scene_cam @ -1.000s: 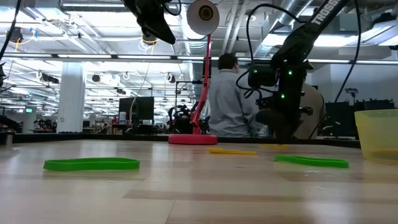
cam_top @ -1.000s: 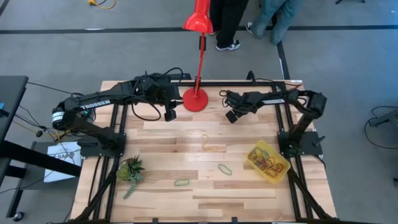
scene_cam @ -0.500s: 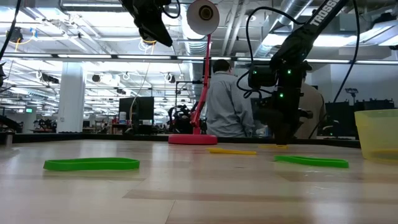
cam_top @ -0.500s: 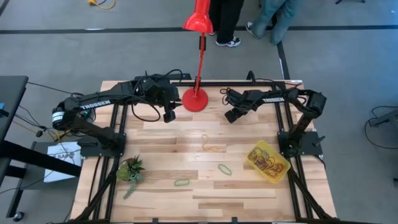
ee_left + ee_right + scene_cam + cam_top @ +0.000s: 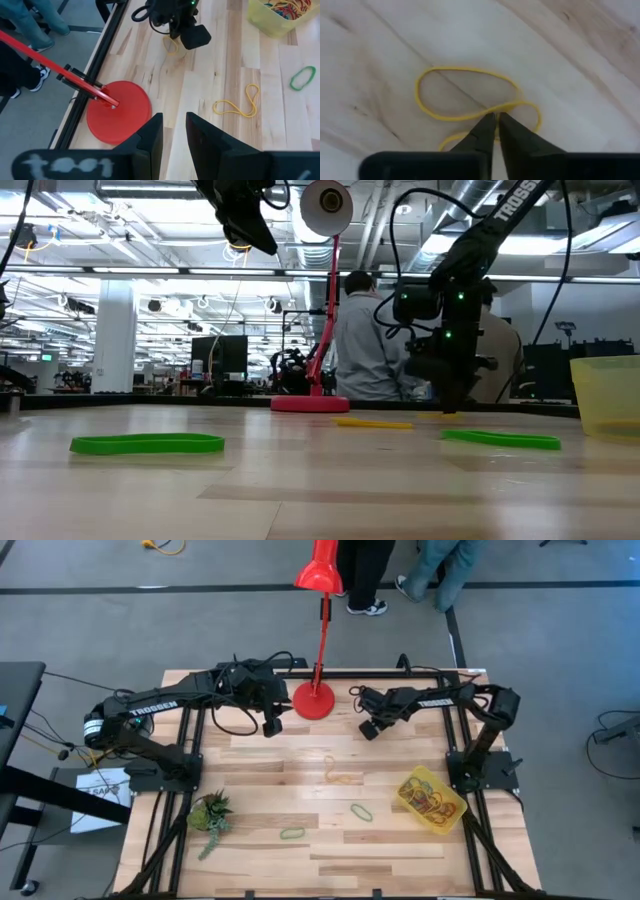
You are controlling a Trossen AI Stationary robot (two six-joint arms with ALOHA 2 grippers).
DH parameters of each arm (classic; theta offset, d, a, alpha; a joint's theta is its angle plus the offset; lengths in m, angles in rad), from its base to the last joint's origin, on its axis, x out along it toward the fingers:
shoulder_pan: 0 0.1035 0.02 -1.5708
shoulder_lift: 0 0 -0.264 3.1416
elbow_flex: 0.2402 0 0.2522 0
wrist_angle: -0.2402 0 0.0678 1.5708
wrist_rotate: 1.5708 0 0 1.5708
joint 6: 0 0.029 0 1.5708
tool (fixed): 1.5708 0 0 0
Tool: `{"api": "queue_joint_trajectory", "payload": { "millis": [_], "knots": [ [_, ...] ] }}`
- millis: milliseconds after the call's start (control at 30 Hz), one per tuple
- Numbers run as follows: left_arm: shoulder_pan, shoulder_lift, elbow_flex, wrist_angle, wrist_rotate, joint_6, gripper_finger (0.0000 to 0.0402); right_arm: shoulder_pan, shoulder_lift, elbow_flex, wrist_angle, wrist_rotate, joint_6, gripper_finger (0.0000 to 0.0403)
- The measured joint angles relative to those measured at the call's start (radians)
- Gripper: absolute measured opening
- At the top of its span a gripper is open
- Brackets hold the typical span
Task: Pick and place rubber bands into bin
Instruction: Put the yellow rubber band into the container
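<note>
A thin yellow rubber band (image 5: 470, 95) lying flat on the wooden table (image 5: 260, 845) is being closed on by the right gripper (image 5: 496, 122), whose fingers are not yet clenched on its strand, near the red lamp base (image 5: 315, 700). The left gripper (image 5: 174, 131) is held raised, slightly parted and empty. More rubber bands (image 5: 428, 798) are gathered in the yellow bin (image 5: 408, 783).

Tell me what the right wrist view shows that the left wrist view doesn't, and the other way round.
Only the right wrist view shows the right gripper closing down onto a yellow rubber band, fingertips not yet pinching its strand.

Only the left wrist view shows the red lamp base, the yellow bin full of bands, a green rubber band, another yellow band lying loose, and the left gripper hovering, holding nothing.

Both show the wooden table and the yellow band at the right gripper.
</note>
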Motion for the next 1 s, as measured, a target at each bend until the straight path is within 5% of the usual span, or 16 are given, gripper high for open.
{"api": "queue_joint_trajectory", "payload": {
  "millis": [200,400,667,1000],
  "knots": [
    [0.000,0.000,0.000,0.000,0.000,0.000,0.0076,0.028,-0.121,0.085,-0.143,-0.010,-0.044,0.0003],
    [0.000,0.000,0.000,-0.006,0.001,-0.001,0.0076,0.154,-0.316,0.243,-0.524,0.009,0.061,0.0001],
    [-0.001,0.000,0.000,-0.006,0.002,-0.002,0.0076,0.526,-0.566,0.257,-0.905,-0.110,0.594,0.0002],
    [-0.001,0.000,0.000,-0.004,0.028,-0.022,0.0076,1.097,-0.603,0.101,-0.856,-0.111,1.216,0.0001]
  ]
}}
